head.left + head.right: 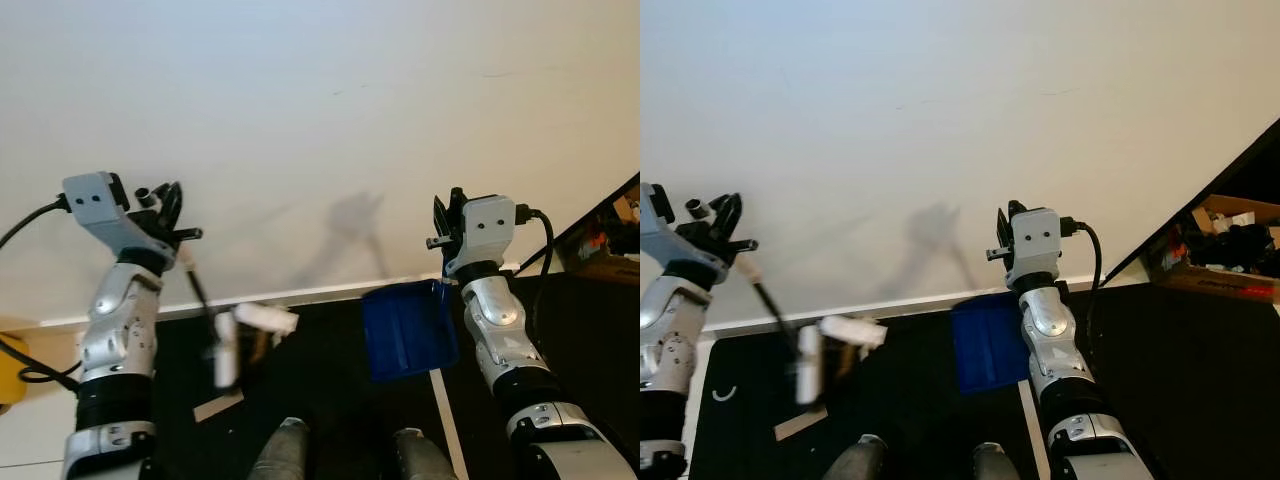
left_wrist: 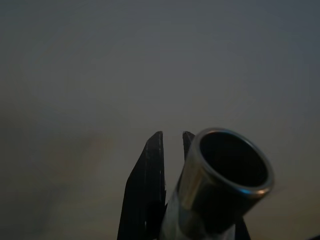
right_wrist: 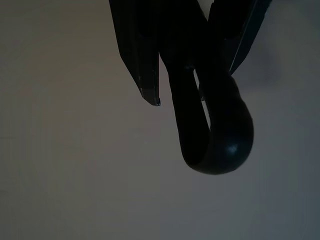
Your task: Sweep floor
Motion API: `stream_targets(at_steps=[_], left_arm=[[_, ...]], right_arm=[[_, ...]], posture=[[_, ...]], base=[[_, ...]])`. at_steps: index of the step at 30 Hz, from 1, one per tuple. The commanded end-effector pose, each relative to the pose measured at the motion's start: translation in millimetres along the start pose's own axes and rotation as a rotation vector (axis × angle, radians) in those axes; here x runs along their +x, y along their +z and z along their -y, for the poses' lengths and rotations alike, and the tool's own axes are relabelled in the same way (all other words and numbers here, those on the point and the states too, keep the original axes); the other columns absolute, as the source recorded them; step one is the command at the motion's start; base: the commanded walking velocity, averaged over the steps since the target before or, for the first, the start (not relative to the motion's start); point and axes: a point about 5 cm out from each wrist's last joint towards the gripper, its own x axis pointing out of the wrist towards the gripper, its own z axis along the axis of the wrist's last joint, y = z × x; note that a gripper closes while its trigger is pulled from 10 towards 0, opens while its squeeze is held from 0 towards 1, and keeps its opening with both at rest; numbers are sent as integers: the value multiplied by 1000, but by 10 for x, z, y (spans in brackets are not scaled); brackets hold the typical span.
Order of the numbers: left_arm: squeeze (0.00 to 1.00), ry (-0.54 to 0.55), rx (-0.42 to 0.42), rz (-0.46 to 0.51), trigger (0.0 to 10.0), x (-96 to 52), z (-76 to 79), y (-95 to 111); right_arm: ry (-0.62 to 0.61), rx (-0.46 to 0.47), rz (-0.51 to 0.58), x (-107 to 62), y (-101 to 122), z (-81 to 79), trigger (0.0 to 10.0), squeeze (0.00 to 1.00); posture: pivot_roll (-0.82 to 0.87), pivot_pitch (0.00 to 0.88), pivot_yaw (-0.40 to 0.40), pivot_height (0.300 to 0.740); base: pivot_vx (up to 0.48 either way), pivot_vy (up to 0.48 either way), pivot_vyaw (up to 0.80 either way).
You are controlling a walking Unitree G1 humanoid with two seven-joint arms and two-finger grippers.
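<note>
Clamping the brush (image 1: 228, 345) handle in my left gripper (image 1: 165, 207) and the dustpan (image 1: 408, 328) handle in my right gripper (image 1: 444, 222), I hang both low over the dark floor (image 1: 320, 350) by the wall (image 1: 320, 120), ready to sweep debris pan-ward.

We see a dark, nearly black floor (image 1: 1200, 390) across the bottom of the frame, meeting a plain off-white wall (image 1: 940, 120) along a pale baseboard strip (image 1: 900, 303). A thin white line (image 1: 1032, 430) runs over the dark floor at lower centre. At lower left lies a flat, pale tan scrap (image 1: 800, 423) — cardboard or tape, we cannot tell which. Further left, a small white curved mark (image 1: 724, 393) sits on the floor. At the right edge rests an open brown cardboard box (image 1: 1225, 250) of mixed clutter.
</note>
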Motion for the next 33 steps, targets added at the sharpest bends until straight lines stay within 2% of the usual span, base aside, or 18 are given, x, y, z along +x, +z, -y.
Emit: stream_targets(at_steps=[1,4,5,7,8,9,10,13,16,19,20,23,24,26,28,29,31,33], left_arm=[[0,-62,-123,29,10000,8,238,-8],[0,-81,-138,27,10000,11,351,-3],[0,-81,-154,19,10000,24,479,-55],[0,-80,-160,16,10000,31,525,-81],[0,-78,-191,12,10000,41,611,-102],[0,-78,-191,12,10000,41,611,-102],[0,-87,-239,12,10000,60,738,-99],[0,-93,-236,16,10000,78,765,-43],[0,-85,-207,15,10000,80,685,25],[0,-49,-97,21,10000,49,357,224],[0,-49,-97,21,10000,49,357,224],[0,-2,-2,55,10000,15,111,476],[0,-2,-2,55,10000,15,111,476],[0,27,79,73,10000,-35,-27,666],[0,34,133,73,10000,-75,-83,744],[0,43,201,54,10000,-145,-148,773],[0,43,201,54,10000,-145,-148,773],[0,67,273,4,10000,-254,-253,728]], right_arm=[[-24,82,-28,-39,-82,-74,10000,0],[-27,84,-34,-31,-93,-69,10000,0],[-24,74,-54,-43,-135,-76,10000,0],[-21,70,-60,-49,-149,-86,10000,0],[-18,68,-65,-57,-165,-100,10000,0],[-18,68,-65,-57,-165,-100,10000,0],[-10,62,-68,-69,-179,-123,10000,0],[-2,58,-68,-82,-190,-141,10000,0],[8,57,-70,-95,-205,-152,10000,0],[23,55,-69,-95,-207,-159,10000,0],[23,55,-69,-95,-207,-159,10000,0],[40,53,-64,-83,-200,-156,10000,0],[40,53,-64,-83,-200,-156,10000,0],[65,65,-59,-72,-191,-170,10000,0],[85,74,-57,-63,-184,-189,10000,0],[112,84,-57,-48,-175,-226,10000,0],[112,84,-57,-48,-175,-226,10000,0],[150,102,-53,-11,-148,-294,10000,0]], posture=[[143,288,24,740],[147,284,29,740],[160,281,31,740],[163,283,31,740],[161,284,33,740],[161,284,33,740],[164,286,39,740],[166,289,46,740],[168,291,52,740],[174,294,62,740],[174,294,62,740],[175,295,64,740],[175,295,64,740],[183,297,67,740],[193,304,67,740],[193,304,67,740],[193,304,67,740],[209,317,63,740]], base=[[0,0,0],[0,0,0],[0,0,0],[0,0,0],[0,0,0],[0,0,0],[0,0,0],[0,0,0],[0,0,0],[0,0,0],[0,0,0],[0,0,0],[0,0,0],[0,0,0],[0,0,0],[0,0,0],[0,0,0],[0,0,0]])
